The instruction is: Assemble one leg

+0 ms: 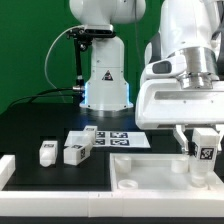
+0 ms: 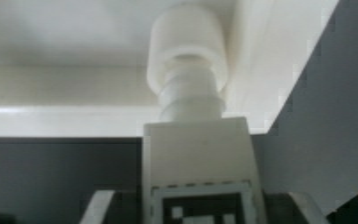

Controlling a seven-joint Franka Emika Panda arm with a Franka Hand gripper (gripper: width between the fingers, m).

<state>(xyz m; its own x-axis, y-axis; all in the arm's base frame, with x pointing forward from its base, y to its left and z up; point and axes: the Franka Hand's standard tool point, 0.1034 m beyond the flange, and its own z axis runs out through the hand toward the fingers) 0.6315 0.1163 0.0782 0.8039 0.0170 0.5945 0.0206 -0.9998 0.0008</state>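
Note:
My gripper [image 1: 203, 147] is shut on a leg [image 1: 205, 147], a small white block with a black-and-white tag, and holds it upright just above the near right corner of the large white tray-like part [image 1: 150, 176]. In the wrist view the held leg [image 2: 197, 160] fills the middle, with its tag showing between my fingers [image 2: 105, 205]. Its white threaded end points into the tray's inner corner [image 2: 87, 90]. Three more legs lie on the black table at the exterior view's left: one small [image 1: 47, 153], one beside it [image 1: 75, 152], one behind [image 1: 83, 137].
The marker board [image 1: 122, 137] lies flat on the table behind the tray. The robot's base [image 1: 105, 80] stands at the back. A white ledge [image 1: 5, 170] sits at the table's left edge. A green wall closes the back.

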